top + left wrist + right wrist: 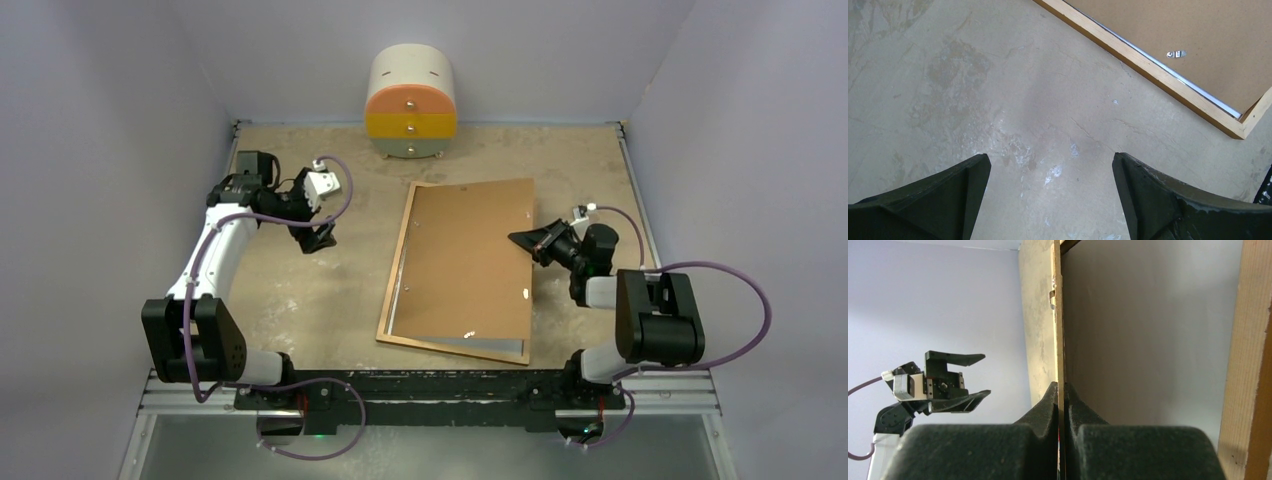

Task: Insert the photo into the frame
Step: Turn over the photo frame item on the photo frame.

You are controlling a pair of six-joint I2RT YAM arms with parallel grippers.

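Note:
The frame [398, 262] lies flat mid-table, its thin wooden rails showing in the left wrist view [1148, 67] and the right wrist view [1253, 360]. A brown backing board [470, 255] lies over it. My right gripper [522, 239] is shut on the board's right edge [1058, 340], one finger on each face [1061, 387]. Under the board a pale grey surface [1148, 340] fills the frame; I cannot tell whether it is the photo or the pane. My left gripper [318, 240] hangs open left of the frame over bare table [1051, 160].
A small rounded drawer unit [411, 103] in cream, orange and yellow stands at the back wall. A metal turn clip [1176, 53] sits on the board near the frame's corner. Walls close the table on three sides.

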